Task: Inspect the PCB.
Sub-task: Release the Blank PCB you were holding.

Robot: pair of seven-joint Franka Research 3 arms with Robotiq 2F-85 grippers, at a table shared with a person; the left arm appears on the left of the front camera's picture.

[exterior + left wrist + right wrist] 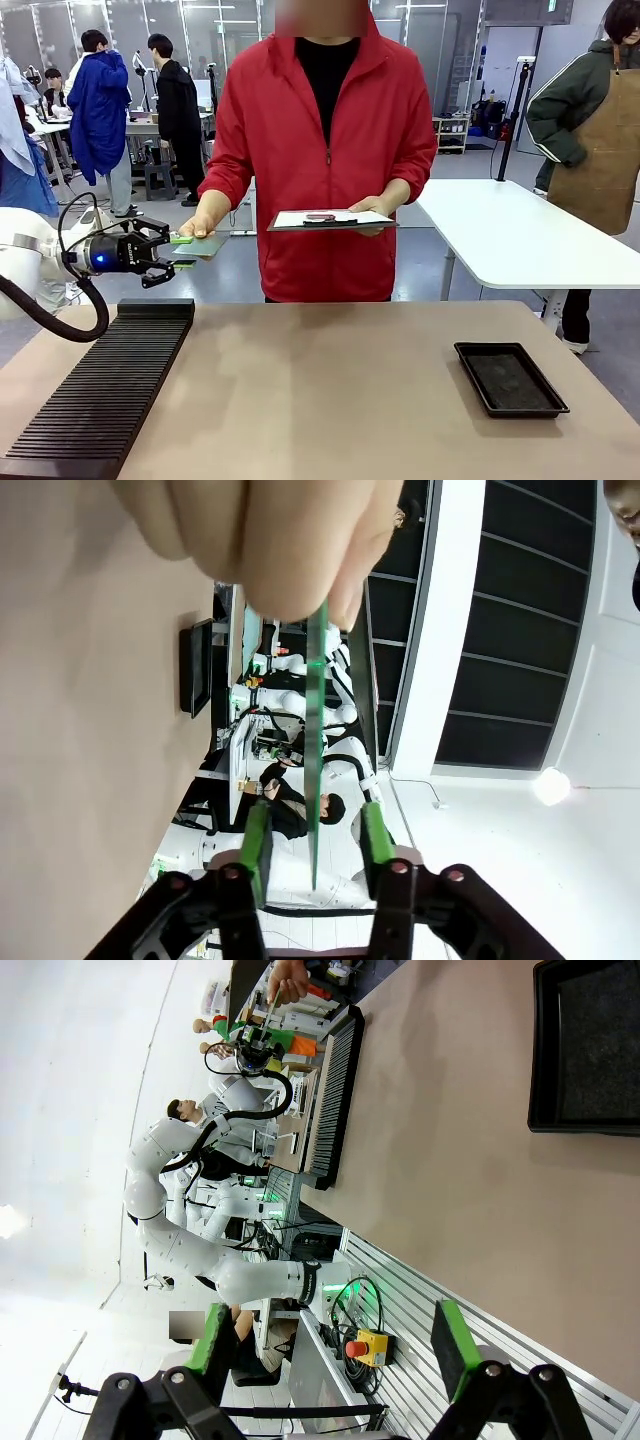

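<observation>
Currently | PCB is held by person's hand at 9 o'clock of front view | left gripper: jaws are spread around its edge, not touching | right gripper: jaws are spread wide

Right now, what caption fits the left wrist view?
A person's hand holds the PCB edge-on between the jaws of the open left gripper.

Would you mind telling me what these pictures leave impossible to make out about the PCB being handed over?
- PCB surface detail: the front view sees it small and almost edge-on, and the left wrist view meets its thin edge.
- PCB's far end: left wrist view, covered by the person's hand.
- Whether the clipboard's paper has writing: front view, too shallow an angle and too small.
</observation>
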